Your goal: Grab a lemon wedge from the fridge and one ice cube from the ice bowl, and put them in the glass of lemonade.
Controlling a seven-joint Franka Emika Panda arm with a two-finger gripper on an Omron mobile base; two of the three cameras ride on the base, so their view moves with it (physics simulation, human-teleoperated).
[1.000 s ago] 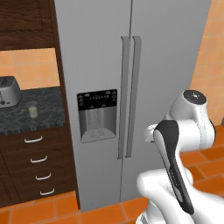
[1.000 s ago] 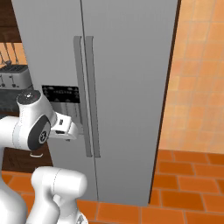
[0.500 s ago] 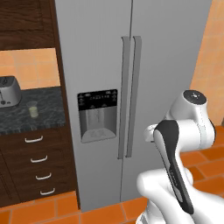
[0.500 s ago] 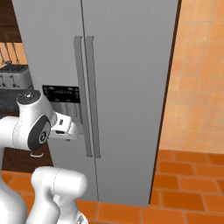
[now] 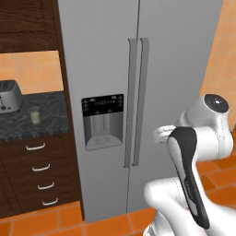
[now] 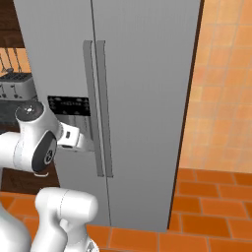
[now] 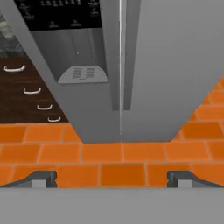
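**A:** Left base view: the white arm stands before the fridge (image 5: 138, 92), both doors shut and the two long handles (image 5: 137, 101) meeting side by side at the centre seam. The black dispenser panel (image 5: 102, 107) sits on the left door.

**B:** And the gripper?

**A:** In the hand view the gripper (image 7: 112, 178) has its two dark tips spread wide apart with nothing between them, only orange floor tiles (image 7: 122, 153) beyond. It points down at the foot of the fridge, where the door seam runs up the middle of the picture. In the right base view the hand is near the handles but apart from them.

**B:** Where are the task's things?

**A:** The glass of lemonade (image 5: 34, 115) stands on the dark counter (image 5: 27, 124) to the left of the fridge, just beside the silver toaster (image 5: 9, 96). The lemon wedge is presumably behind the shut doors.

**B:** So how far along?

**A:** By my reading, at the very start. No door is open, nothing is held, and nothing has been added to the glass as far as can be told. Still to do: open a door, take the wedge, fetch one ice cube, and drop both in the glass.
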